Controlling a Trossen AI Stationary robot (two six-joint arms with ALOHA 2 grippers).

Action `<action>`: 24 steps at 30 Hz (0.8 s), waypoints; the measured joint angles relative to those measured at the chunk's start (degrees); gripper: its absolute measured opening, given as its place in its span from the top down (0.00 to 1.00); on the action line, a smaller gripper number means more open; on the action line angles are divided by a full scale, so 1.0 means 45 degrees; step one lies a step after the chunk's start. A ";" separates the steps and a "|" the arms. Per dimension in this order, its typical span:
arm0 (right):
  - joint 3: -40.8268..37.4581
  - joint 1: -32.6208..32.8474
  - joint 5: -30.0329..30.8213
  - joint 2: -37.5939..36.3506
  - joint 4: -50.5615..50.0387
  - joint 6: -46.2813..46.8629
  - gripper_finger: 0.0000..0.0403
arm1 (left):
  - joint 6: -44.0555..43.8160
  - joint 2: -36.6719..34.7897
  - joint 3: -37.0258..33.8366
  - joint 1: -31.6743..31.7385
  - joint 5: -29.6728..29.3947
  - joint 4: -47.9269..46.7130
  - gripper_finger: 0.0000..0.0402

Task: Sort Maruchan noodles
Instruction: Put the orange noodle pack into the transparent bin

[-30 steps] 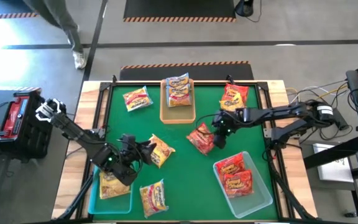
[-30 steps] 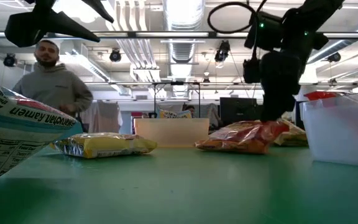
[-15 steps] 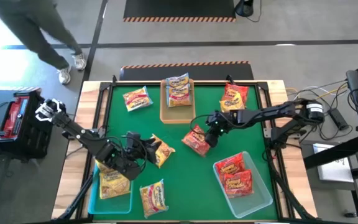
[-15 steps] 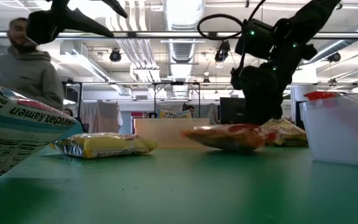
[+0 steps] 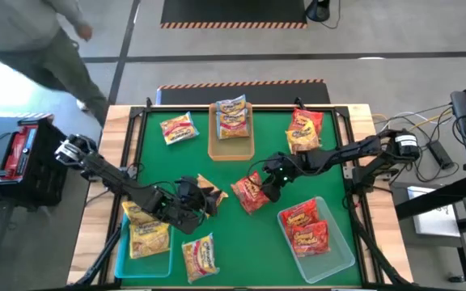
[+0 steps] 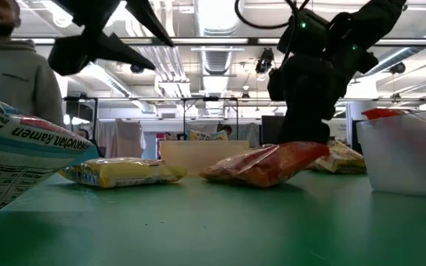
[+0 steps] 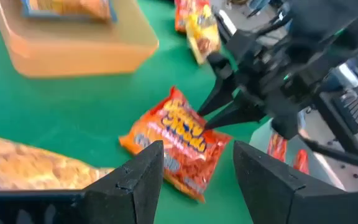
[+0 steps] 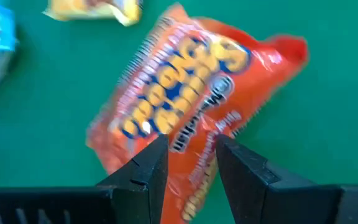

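Note:
A red noodle packet lies at the table's middle, and my right gripper is shut on it. My left gripper is open just left of it, fingers level and pointing at it, nothing between them. A yellow packet lies beside the left fingers; I cannot tell whether they touch it. Other packets: a yellow one at the far left, two in the tan tray, two in the teal tray, two red ones in the clear tray. My right gripper pinches the red packet's right-hand end between its two fingers. The fingers slant down from the table's right. That end is raised off the table, while the packet's other end rests on the green surface.
Two more packets lie at the far right and one at the near edge. A person stands beyond the table's far left corner. Open green surface lies between the red packet and the clear tray.
My right gripper has moved toward the table's left and near edge and tipped further down, drawing the red packet along the table with it. My left gripper has moved toward the table's right, closer to the red packet, and stayed open.

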 joint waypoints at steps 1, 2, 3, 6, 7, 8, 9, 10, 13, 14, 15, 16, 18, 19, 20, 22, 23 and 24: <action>0.0000 0.0031 0.0000 -0.0005 0.0253 -0.0003 0.69 | 0.0007 0.0233 0.0000 0.0014 0.0093 0.0222 0.56; 0.0000 0.0041 -0.0005 -0.0004 0.0449 0.0002 0.69 | 0.0000 0.0450 0.0000 0.0068 0.0220 0.0495 0.56; 0.0000 0.0047 0.0000 -0.0005 0.0571 0.0013 0.69 | -0.0004 0.0675 0.0000 0.0095 0.0334 0.0760 0.56; 0.0000 0.0052 -0.0003 -0.0005 0.0817 0.0127 0.69 | -0.0002 0.1303 0.0000 0.0304 0.0792 0.1515 0.56; 0.0000 0.0068 -0.0045 -0.0005 0.0775 0.0194 0.69 | -0.0002 0.1516 0.0000 0.0372 0.0980 0.1755 0.56; 0.0000 0.0077 -0.0161 -0.0005 0.0713 0.0252 0.70 | -0.0004 0.1722 0.0000 0.0418 0.1011 0.1946 0.56; 0.0000 0.0077 -0.0379 -0.0005 0.0664 0.0288 0.70 | 0.0000 0.1956 0.0011 0.0480 0.0999 0.2191 0.56; 0.0000 0.0077 -0.0649 -0.0005 0.0632 0.0311 0.70 | 0.0000 0.2208 0.0093 0.0520 0.0987 0.2364 0.56; 0.0000 0.0077 -0.1386 -0.0005 0.0621 0.0328 0.70 | 0.0000 0.2885 0.0565 0.0631 0.0998 0.2417 0.57; 0.0000 0.0077 -0.1471 -0.0009 0.0617 0.0337 0.70 | 0.0000 0.3144 0.0763 0.0646 0.1012 0.2474 0.57; 0.0000 0.0077 -0.1532 -0.0031 0.0593 0.0337 0.70 | 0.0000 0.3399 0.0941 0.0669 0.1089 0.2474 0.58; 0.0000 0.0077 -0.1549 -0.0046 0.0587 0.0336 0.70 | 0.0002 0.3657 0.1129 0.0692 0.1254 0.2409 0.59; 0.0000 0.0077 -0.1549 -0.0059 0.0594 0.0328 0.70 | 0.0105 0.4180 0.1590 0.0777 0.1706 0.2387 0.60; 0.0000 0.0077 -0.1545 -0.0059 0.0597 0.0328 0.70 | 0.0231 0.4394 0.1794 0.0820 0.1945 0.2359 0.61; 0.0000 0.0077 -0.1538 -0.0059 0.0599 0.0325 0.70 | 0.0392 0.4619 0.2031 0.0874 0.2117 0.2292 0.62; 0.0000 0.0077 -0.1535 -0.0059 0.0641 0.0328 0.70 | 0.0651 0.5049 0.2539 0.1021 0.2439 0.2186 0.63; 0.0000 0.0077 -0.1535 -0.0059 0.0646 0.0323 0.70 | 0.0712 0.5211 0.2768 0.1102 0.2538 0.1939 0.64; 0.0000 0.0077 -0.1542 -0.0059 0.0632 0.0323 0.70 | 0.0739 0.5384 0.2995 0.1185 0.2569 0.1606 0.65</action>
